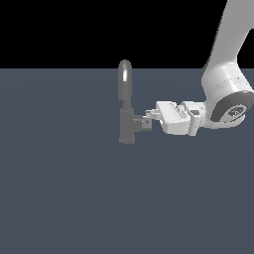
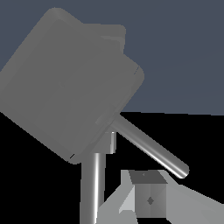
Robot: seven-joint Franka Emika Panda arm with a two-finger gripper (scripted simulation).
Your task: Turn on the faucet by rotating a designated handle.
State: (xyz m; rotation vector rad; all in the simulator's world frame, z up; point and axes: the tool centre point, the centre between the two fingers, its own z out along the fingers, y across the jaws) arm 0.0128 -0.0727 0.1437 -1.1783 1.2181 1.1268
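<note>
Jaws: can't tell how far apart they stand; in the exterior view the gripper (image 1: pixel 147 120) sits at the tip of the handle (image 1: pixel 139 119), fingers bunched around the stub end, gap too small to read, contact unclear. Faucet (image 1: pixel 126 106) stands upright on the flat slate-blue floor (image 1: pixel 59 188), about centre of the scene, grey and metallic: a blocky vertical body below, a tall narrow arched spout on top with a glossy highlight down one side. Handle is a short grey horizontal stub off the body toward the exterior view's right, about mid-height of the body. White arm (image 1: pixel 223 94) comes in from the exterior view's upper right, wrist laid roughly horizontal, pointing at the faucet. Wrist view adds what the exterior one can't: close up, the faucet (image 2: pixel 65 87) fills the frame as a big rounded grey block, a slim shiny lever (image 2: pixel 151 148) runs out diagonally from it, and another polished bar (image 2: pixel 92 188) runs off to the frame edge. One fingertip pad (image 2: pixel 150 199) shows as a small grey cube with a diamond mark, just beside the lever's free end, seemingly apart from it. Second finger not visible there. Exterior view alone shows the whole spout and part of the arm.
</note>
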